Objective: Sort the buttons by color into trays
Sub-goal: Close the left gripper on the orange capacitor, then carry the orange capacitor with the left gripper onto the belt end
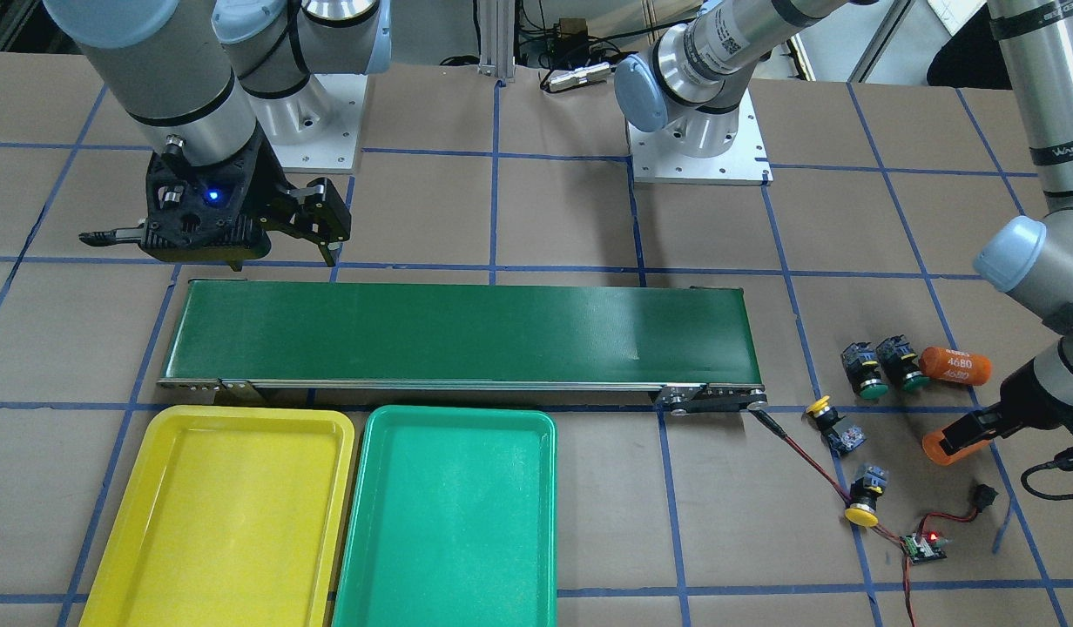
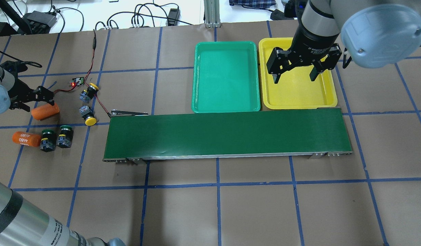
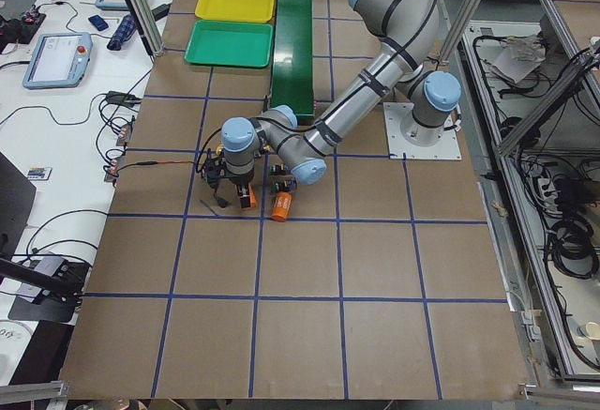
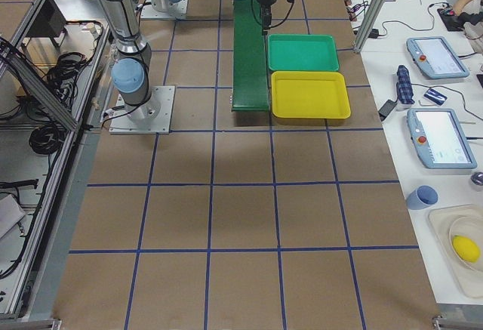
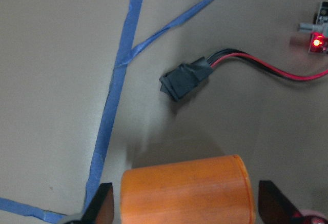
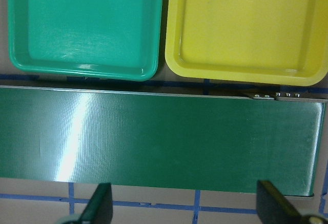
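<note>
Two yellow-capped buttons [image 2: 91,120] [image 2: 89,90] and two green-capped buttons [image 2: 46,140] [image 2: 64,136] lie on the table beyond the conveyor's end. The yellow tray [image 2: 299,97] and the green tray [image 2: 226,78] stand side by side, both empty. My left gripper [image 2: 36,99] is open and low over an orange cylinder [image 5: 187,188]. In the left wrist view its fingertips [image 5: 100,206] stand either side of the cylinder with gaps. My right gripper [image 2: 295,73] hangs open and empty, high above the conveyor's other end near the yellow tray.
A long dark-green conveyor belt [image 2: 227,135] runs along the trays. A second orange cylinder marked 4680 [image 2: 25,138] lies beside the green buttons. A small circuit board with a red light [image 2: 76,82], red-black wires and a black connector [image 5: 184,80] lie near the yellow buttons.
</note>
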